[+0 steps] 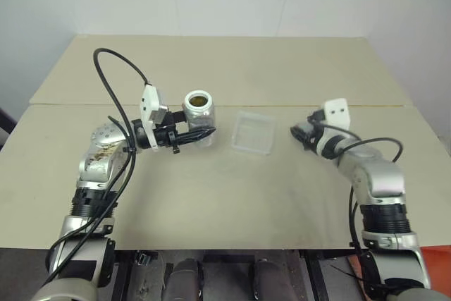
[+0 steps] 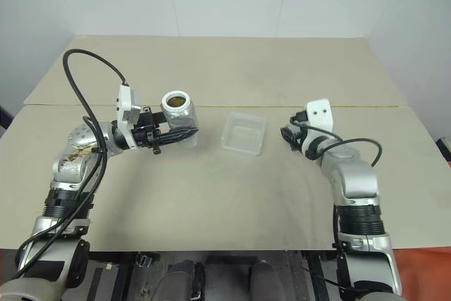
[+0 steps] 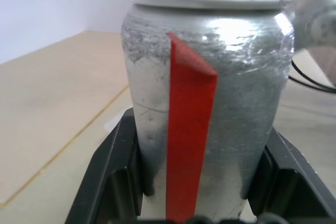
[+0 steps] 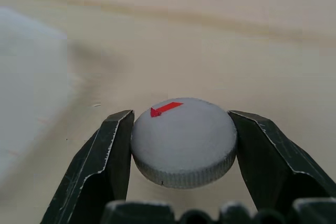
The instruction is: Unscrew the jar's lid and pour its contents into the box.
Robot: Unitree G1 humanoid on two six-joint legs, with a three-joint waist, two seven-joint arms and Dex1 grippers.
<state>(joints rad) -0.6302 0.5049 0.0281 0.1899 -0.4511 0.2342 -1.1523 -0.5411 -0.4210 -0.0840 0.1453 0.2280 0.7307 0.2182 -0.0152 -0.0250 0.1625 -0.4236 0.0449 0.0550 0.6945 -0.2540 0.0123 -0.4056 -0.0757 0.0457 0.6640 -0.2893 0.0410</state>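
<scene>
The jar (image 1: 199,114), silver with a red stripe (image 3: 189,129), stands upright left of the box, its mouth uncovered. Brown contents (image 1: 199,99) show inside the mouth. My left gripper (image 1: 210,133) is shut on the jar, one black finger (image 3: 113,182) on each side of its body. The clear box (image 1: 254,132) lies empty at the table's middle. To the right of the box, low over the table, my right gripper (image 1: 297,134) is shut on the round grey lid (image 4: 182,140), which has a small red mark on top.
The beige table (image 1: 225,202) has a seam (image 1: 84,105) running across behind the jar and box. A black cable (image 1: 116,75) loops up from my left arm. A white wall rises behind the table's far edge.
</scene>
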